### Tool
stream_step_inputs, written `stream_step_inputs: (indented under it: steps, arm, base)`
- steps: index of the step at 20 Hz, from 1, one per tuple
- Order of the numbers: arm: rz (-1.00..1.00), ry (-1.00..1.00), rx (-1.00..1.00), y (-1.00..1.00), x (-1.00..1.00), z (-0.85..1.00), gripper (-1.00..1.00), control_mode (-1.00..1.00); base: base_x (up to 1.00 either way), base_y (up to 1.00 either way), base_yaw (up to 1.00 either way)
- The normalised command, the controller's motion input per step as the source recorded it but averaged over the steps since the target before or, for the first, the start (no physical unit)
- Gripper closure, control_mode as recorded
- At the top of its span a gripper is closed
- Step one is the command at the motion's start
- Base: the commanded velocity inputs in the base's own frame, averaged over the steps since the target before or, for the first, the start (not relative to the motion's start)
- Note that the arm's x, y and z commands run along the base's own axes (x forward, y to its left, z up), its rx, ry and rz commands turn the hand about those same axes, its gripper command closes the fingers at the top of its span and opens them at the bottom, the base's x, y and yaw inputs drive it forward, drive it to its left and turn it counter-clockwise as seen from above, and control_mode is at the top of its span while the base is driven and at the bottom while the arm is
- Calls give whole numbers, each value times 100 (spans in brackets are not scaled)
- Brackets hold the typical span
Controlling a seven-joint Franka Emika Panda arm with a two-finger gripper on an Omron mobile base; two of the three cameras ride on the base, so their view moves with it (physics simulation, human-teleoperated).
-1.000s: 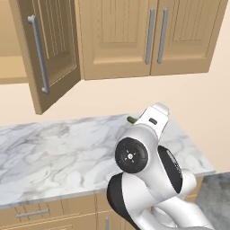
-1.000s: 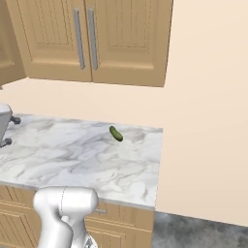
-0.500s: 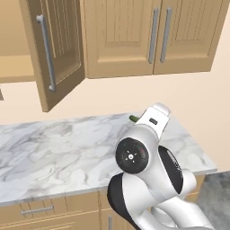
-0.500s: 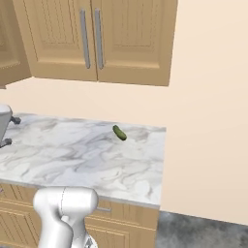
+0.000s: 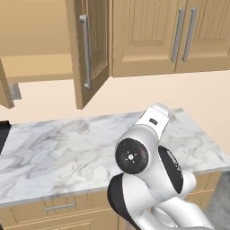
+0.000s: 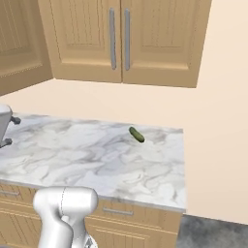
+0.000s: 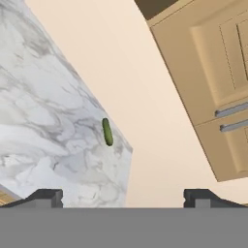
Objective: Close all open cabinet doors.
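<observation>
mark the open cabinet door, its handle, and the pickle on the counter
open cabinet door (image 5: 96, 49), left base view, on its grooved panel.
handle (image 5: 85, 51), left base view, mid-length of the grey bar.
pickle (image 6: 136, 134), right base view, middle of its green body.

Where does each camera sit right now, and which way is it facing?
Left base view: behind the arm's left, facing the open cabinet door and counter; arm at lower right.
Right base view: behind the arm's right, facing the closed doors and pickle; arm at lower left.
Hand view: tilted along the gripper, sharing pickle and closed doors.
</observation>
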Motion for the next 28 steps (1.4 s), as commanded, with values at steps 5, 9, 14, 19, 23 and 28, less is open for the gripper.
stream_step_inputs:
  steps: [5,9,14,19,23,28]
  arm:
    - [0,0,0,0,0,0,-100,100]
    - [0,0,0,0,0,0,-100,100]
    - [0,0,0,0,0,0,-100,100]
    - [0,0,0,0,0,0,-100,100]
    - [0,0,0,0,0,0,-100,100]
    - [0,0,0,0,0,0,-100,100]
  base:
    - [0,47,-2]
    - [0,44,-2]
    - [0,47,-1]
    - [0,51,-2]
    - [14,59,-4]
    - [50,55,-7]
